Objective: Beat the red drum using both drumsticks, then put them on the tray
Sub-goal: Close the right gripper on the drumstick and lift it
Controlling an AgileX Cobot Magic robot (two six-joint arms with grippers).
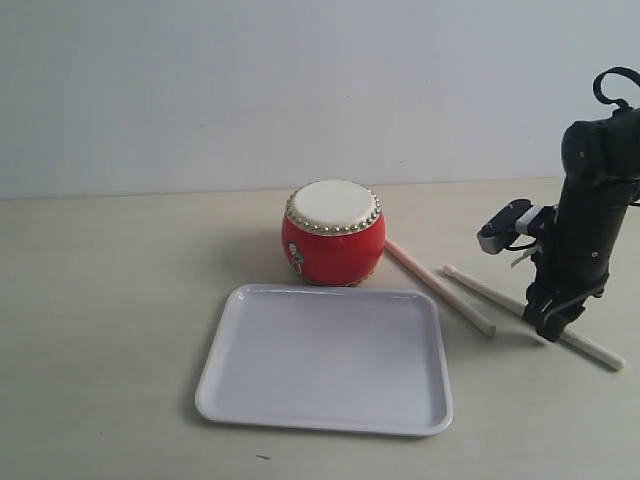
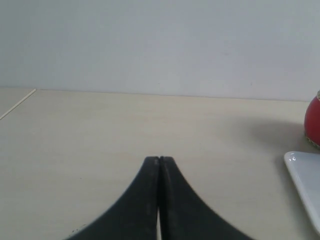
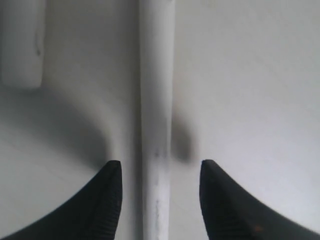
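Count on the pale worktop (image 1: 100, 300): 1 red drum (image 1: 333, 235), 1 tray (image 1: 325, 360), 2 drumsticks (image 1: 440, 287). The drum stands upright just behind the tray's far edge, cream skin up, with a ring of brass studs (image 1: 300, 222) round the rim. A small pale fitting (image 1: 296, 258) on its red side is too small to read as writing or a mark. The tray is white, flat on the worktop and bare. Both drumsticks lie on the worktop to the right of the drum and tray, slanting roughly parallel and apart from each other. The inner drumstick (image 1: 455, 300) has its far end close to the drum's base. The outer drumstick (image 1: 497, 292) passes under the right arm. The right end effector (image 3: 160, 167) points down over the outer drumstick, jaws apart, 1 finger on each side of the shaft with a gap showing on both sides, so nothing is gripped. The blunt end of the inner drumstick shows in a corner of the right wrist view. The left end effector (image 2: 159, 159) has its jaws pressed together and holds nothing. It is raised over bare worktop, with an edge of the drum and a corner of the tray at the side of its view. A plain pale wall (image 1: 300, 80) stands behind.
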